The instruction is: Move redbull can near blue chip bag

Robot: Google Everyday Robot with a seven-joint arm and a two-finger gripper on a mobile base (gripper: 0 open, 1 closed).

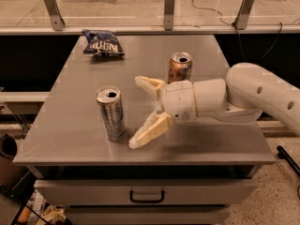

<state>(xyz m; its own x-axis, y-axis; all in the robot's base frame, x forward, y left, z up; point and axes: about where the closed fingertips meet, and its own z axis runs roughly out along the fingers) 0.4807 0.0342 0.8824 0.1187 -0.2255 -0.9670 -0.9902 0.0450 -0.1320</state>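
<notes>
We count two cans: one redbull can [110,112], front-left of the desk [70,139]; one orange can [180,67], mid-back. One blue chip bag [103,43], back-left corner. One gripper [136,112], splayed, near front edge. Seemingly two drawers [146,191].

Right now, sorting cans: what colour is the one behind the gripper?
Orange-tan can, camera view; open gripper beside silver can.

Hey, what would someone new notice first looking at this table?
The big white arm reaches in from the right, its hand open just right of the redbull can at the front of the table. Behind the hand stands an orange-tan can, and the blue chip bag lies at the far left corner.
</notes>
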